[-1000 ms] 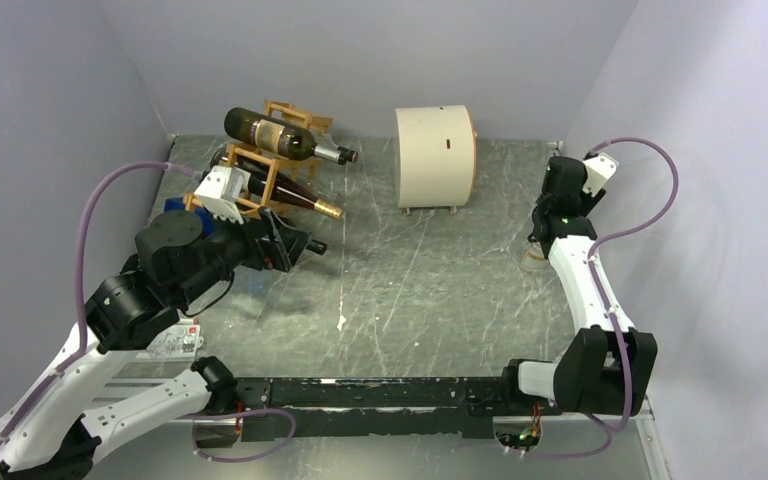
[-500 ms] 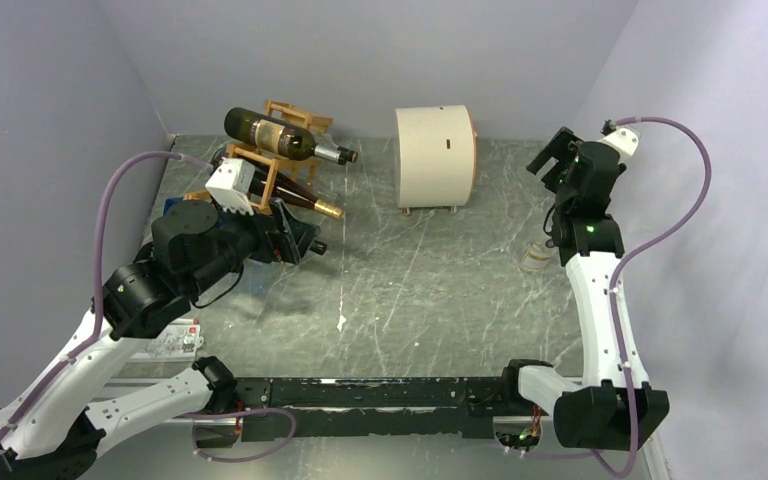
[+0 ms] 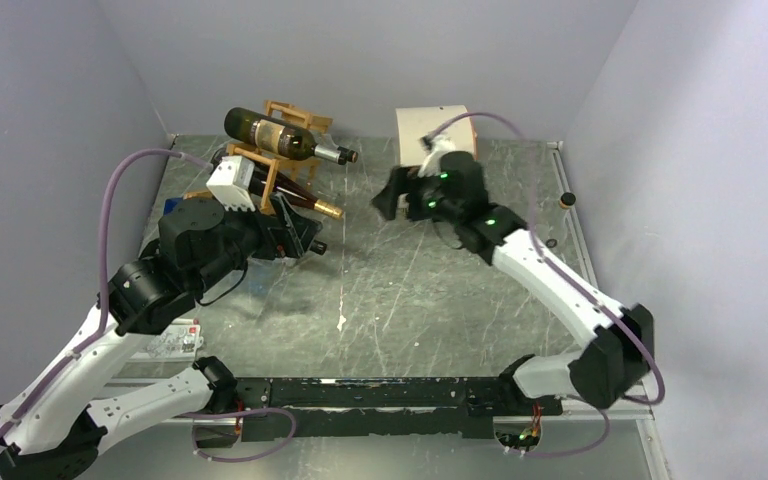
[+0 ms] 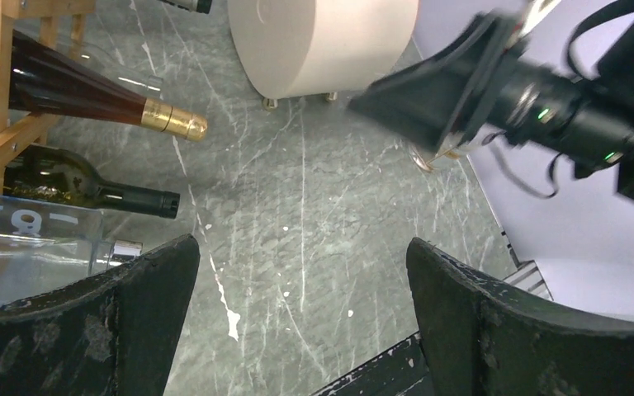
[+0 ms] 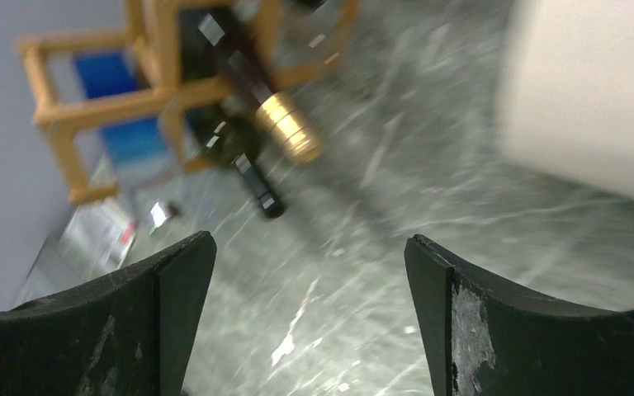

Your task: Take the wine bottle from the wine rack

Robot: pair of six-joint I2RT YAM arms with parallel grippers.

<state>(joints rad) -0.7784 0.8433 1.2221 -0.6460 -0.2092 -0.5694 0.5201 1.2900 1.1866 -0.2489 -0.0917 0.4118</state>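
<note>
A grey-green marbled table (image 3: 430, 290) sits inside plain lilac walls (image 3: 360, 50). A cream drum (image 3: 430, 118) stands at the back, partly hidden by the right arm.

At the back left is the wine rack (image 3: 282, 107), an open frame of orange wooden sticks. A dark, labelled top wine bottle (image 3: 270, 133) lies across its upper cell, neck pointing right. Below it a gold-capped wine bottle (image 3: 310, 204) pokes out of a lower cell, sloping down towards the table. The left wrist view shows a green bottle (image 4: 91, 188) with a black cap under it, and a clear bottle (image 4: 41, 239) lower still. Which bottle is meant cannot be told. The gold-capped one lies nearest both arms.

The left gripper (image 3: 305, 240) hangs just in front of the rack, fingers wide apart and holding nothing. The right gripper (image 3: 385, 200) reaches in over the middle of the table. Its own view is blurred, but its fingers (image 5: 157, 330) are spread and empty, aimed at the gold cap.

These bottles are probably glass: rigid, smooth, heavy if full, and breakable if dropped. The slim neck just behind the foil looks the best hold. The body seems too broad and slippery, and the bottle would need drawing out along its length.
</note>
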